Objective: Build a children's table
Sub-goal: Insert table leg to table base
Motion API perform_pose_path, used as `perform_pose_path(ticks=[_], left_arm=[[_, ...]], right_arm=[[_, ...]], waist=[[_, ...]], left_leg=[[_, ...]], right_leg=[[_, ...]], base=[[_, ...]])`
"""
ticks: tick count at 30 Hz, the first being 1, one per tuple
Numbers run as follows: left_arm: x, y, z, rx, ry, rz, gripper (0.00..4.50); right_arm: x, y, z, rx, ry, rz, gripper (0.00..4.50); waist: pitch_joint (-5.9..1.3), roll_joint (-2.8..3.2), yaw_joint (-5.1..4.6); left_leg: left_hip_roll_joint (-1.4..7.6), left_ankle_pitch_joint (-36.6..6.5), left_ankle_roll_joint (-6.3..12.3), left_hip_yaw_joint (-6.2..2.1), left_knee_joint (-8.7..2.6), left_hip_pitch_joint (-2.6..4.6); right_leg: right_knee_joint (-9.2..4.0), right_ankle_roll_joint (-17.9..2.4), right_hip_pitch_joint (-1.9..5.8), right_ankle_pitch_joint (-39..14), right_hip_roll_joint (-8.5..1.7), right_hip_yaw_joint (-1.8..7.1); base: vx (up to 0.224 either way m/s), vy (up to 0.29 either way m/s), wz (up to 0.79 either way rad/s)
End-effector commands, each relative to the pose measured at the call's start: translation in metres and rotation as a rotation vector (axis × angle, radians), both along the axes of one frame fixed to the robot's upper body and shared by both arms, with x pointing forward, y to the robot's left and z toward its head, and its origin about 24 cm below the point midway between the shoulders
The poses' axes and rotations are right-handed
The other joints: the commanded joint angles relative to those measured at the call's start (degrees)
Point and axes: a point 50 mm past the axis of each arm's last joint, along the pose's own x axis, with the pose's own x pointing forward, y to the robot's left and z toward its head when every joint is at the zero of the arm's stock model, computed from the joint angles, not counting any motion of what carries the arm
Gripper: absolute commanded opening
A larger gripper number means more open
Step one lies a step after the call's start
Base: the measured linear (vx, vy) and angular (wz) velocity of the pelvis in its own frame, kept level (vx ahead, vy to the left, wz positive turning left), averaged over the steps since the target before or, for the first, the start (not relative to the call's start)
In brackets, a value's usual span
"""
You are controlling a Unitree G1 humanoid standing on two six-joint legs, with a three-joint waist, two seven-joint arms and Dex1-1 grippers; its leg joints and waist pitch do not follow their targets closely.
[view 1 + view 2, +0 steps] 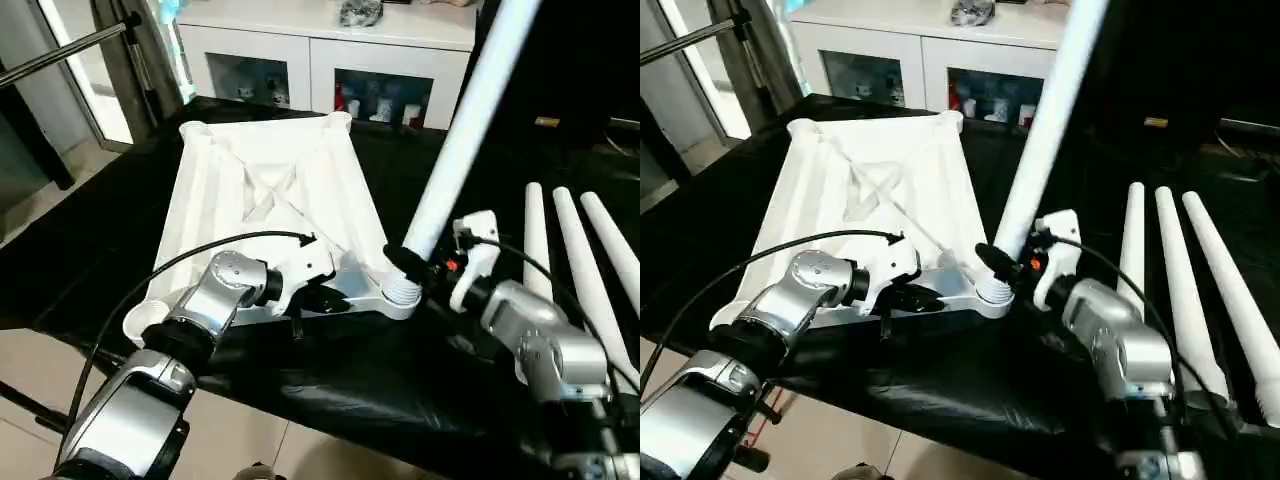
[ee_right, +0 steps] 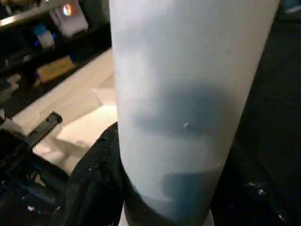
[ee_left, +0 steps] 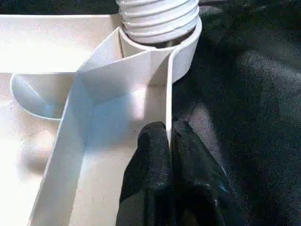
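1. Left gripper (image 3: 169,155) pinches the top's (image 1: 270,190) thin rim, on black cloth (image 1: 400,390).
2. Right gripper (image 1: 405,262) clamps a leg (image 1: 470,120) standing in the near socket (image 1: 400,298).
3. Cabinet (image 1: 320,60) beyond; spare legs (image 1: 570,250) beside the right gripper.

A black-covered table (image 1: 330,390) carries everything. The white top (image 1: 270,190) lies on it upside down, ribbed underside up, with one leg (image 1: 465,130) standing tilted in the near corner socket (image 1: 400,298). Three more legs (image 1: 570,260) lie side by side on the black cover well to the right of the top, narrow ends pointing away.
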Motion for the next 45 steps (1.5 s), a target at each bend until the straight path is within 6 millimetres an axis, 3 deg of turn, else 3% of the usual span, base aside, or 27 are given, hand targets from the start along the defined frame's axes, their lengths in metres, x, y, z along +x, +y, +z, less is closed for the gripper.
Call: perform_pose_path(ticks=[1,4,7,11,12,13,16,21,23,25,27,28,31,34,35,37,39,40,42,45], left_arm=[[0.003,0.007,-0.002,0.027,0.0,0.045,0.0],[0.005,0.007,-0.001,0.03,-0.006,0.05,0.0],[0.007,0.007,0.0,0.033,-0.017,0.06,0.0],[0.008,0.006,0.0,0.035,-0.02,0.06,0.0],[0.008,0.006,0.0,0.036,-0.022,0.06,0.0],[0.008,0.006,0.0,0.036,-0.022,0.059,0.0],[0.008,0.005,0.0,0.038,-0.023,0.056,0.0],[0.007,0.003,0.0,0.044,-0.03,0.034,0.0],[0.007,0.003,0.0,0.044,-0.031,0.029,0.0],[0.006,0.002,0.0,0.044,-0.031,0.023,0.0],[0.005,0.002,0.0,0.044,-0.032,0.016,0.0],[0.005,0.002,0.0,0.044,-0.032,0.015,0.0],[0.005,0.002,0.0,0.043,-0.033,0.013,0.0],[0.005,0.003,0.0,0.042,-0.036,0.012,0.0],[0.004,0.003,0.001,0.039,-0.039,0.002,0.0],[0.004,0.003,0.001,0.04,-0.043,-0.014,0.0],[0.002,0.003,0.002,0.04,-0.049,-0.047,0.0],[0.001,0.003,0.003,0.036,-0.047,-0.064,0.0],[-0.001,0.002,0.003,0.029,-0.042,-0.084,0.0],[-0.005,0.002,0.005,0.023,-0.03,-0.123,0.0]], right_arm=[[-0.01,-0.01,-0.027,-0.014,0.109,-0.061,1.9],[-0.017,-0.011,-0.033,-0.012,0.11,-0.083,1.9],[-0.027,-0.01,-0.044,-0.19,0.086,-0.073,1.9],[-0.028,-0.008,-0.04,-0.18,0.064,-0.101,1.9],[-0.028,-0.006,-0.036,-0.193,0.039,-0.098,1.9],[-0.028,-0.005,-0.035,-0.197,0.036,-0.094,1.9],[-0.027,-0.001,-0.032,-0.216,0.014,-0.079,1.9],[-0.018,0.009,-0.029,-0.283,0.013,0.018,1.9],[-0.016,0.012,-0.03,-0.297,0.021,0.056,1.9],[-0.016,0.014,-0.031,-0.309,0.028,0.096,1.89],[-0.014,0.014,-0.032,-0.319,0.035,0.117,1.89],[-0.012,0.014,-0.032,-0.324,0.037,0.125,1.89],[-0.01,0.013,-0.034,-0.326,0.041,0.133,1.89],[-0.011,0.011,-0.036,-0.322,0.055,0.166,1.89],[-0.013,0.009,-0.038,-0.318,0.058,0.205,1.89],[-0.015,0.008,-0.04,-0.311,0.058,0.241,1.89],[-0.016,0.006,-0.043,-0.299,0.065,0.28,1.89],[-0.017,0.004,-0.044,-0.293,0.065,0.292,1.89],[-0.016,0.003,-0.045,-0.284,0.065,0.303,1.89],[-0.013,-0.003,-0.047,-0.28,0.07,0.306,1.89]], waist=[[-3.34,-0.61,0.09],[-3.43,-0.18,0.11],[-3.28,-0.24,0.0],[-3.04,-0.18,-0.1],[-3.1,0.3,-0.05],[-3.13,-0.03,-0.12],[-3.12,0.01,-0.09],[-2.74,-0.29,-0.43],[-2.63,-0.48,-0.54],[-2.64,-0.44,-0.61],[-2.79,-0.42,-0.64],[-2.89,-0.7,-0.74],[-2.72,-0.52,-0.97],[-2.75,-0.7,-1.2],[-2.72,-1.36,-1.28],[-2.79,-0.73,-1.14],[-2.97,-0.89,-1.12],[-3.02,-0.64,-1.04],[-3.23,-0.7,-0.98],[-3.34,-0.64,-0.91]], left_leg=[[3.32,-12.9,1.8,-1.66,-4.6,0.47],[3.37,-13.4,1.75,-1.74,-4.74,0.62],[3.47,-14.2,1.4,-1.76,-4.97,0.6],[3.29,-16.4,1.43,-1.86,-5.17,1.06],[3.39,-16.6,1.33,-2.01,-5.25,1.1],[3.41,-16.3,1.29,-1.97,-5.34,0.98],[3.41,-16.0,1.4,-1.92,-5.39,1.0],[3.2,-18.3,1.22,-2.04,-5.42,1.34],[3.15,-18.3,1.11,-2.16,-5.54,1.19],[3.28,-19.1,1.12,-2.15,-5.48,1.54],[3.58,-18.7,1.28,-2.22,-5.83,1.42],[3.61,-18.1,1.43,-2.22,-5.94,1.24],[3.67,-19.0,1.26,-2.11,-5.93,1.51],[3.66,-19.5,1.27,-2.1,-5.92,1.56],[3.59,-19.2,1.57,-1.95,-5.86,1.52],[3.64,-18.4,1.72,-2.01,-5.83,1.49],[3.84,-17.4,2.05,-1.95,-5.83,1.28],[3.87,-17.2,2.08,-1.99,-5.83,1.29],[4.03,-15.9,2.22,-1.84,-5.78,1.07],[4.03,-14.8,2.48,-1.73,-5.72,0.93]], right_leg=[[-6.12,-5.9,2.54,-26.7,-6.03,2.97],[-6.19,-6.1,2.58,-26.1,-6.05,2.93],[-6.33,-6.1,2.6,-25.6,-5.99,2.9],[-7.01,-5.1,2.56,-30.4,-6.22,2.93],[-6.96,-5.1,2.56,-30.5,-6.24,2.93],[-6.96,-4.9,2.64,-29.5,-6.09,2.97],[-6.87,-5.4,2.59,-28.2,-6.1,3.04],[-7.62,-3.7,2.38,-34.8,-6.24,2.76],[-7.64,-3.1,2.47,-36.0,-6.22,2.64],[-7.89,-2.9,2.17,-36.7,-6.29,2.64],[-7.73,-3.6,2.5,-33.9,-6.35,2.62],[-7.46,-4.2,2.81,-32.0,-6.36,2.55],[-7.61,-5.0,2.48,-31.3,-6.38,2.71],[-7.61,-5.4,2.62,-31.4,-6.46,2.72],[-7.69,-5.4,2.65,-31.6,-6.4,2.73],[-7.61,-5.4,2.63,-31.7,-6.53,2.8],[-7.3,-6.3,2.87,-28.3,-6.47,2.89],[-7.12,-6.8,2.9,-27.4,-6.45,2.87],[-6.48,-8.7,3.15,-22.3,-6.35,2.95],[-6.05,-10.2,3.51,-19.2,-6.29,2.85]], base=[[0.0,0.0,0.0],[0.0,0.0,0.0],[0.0,0.0,0.0],[0.0,0.0,0.0],[0.0,0.0,0.0],[0.0,0.0,0.0],[0.0,0.0,0.0],[0.0,0.0,0.0],[0.0,0.0,0.0],[0.0,0.0,0.0],[0.0,0.0,0.0],[0.0,0.0,0.0],[0.0,0.0,0.0],[0.0,0.0,0.0],[0.0,0.0,0.0],[0.0,0.0,0.0],[0.0,0.0,0.0],[0.0,0.0,0.0],[0.0,0.0,0.0],[0.0,0.0,0.0]])
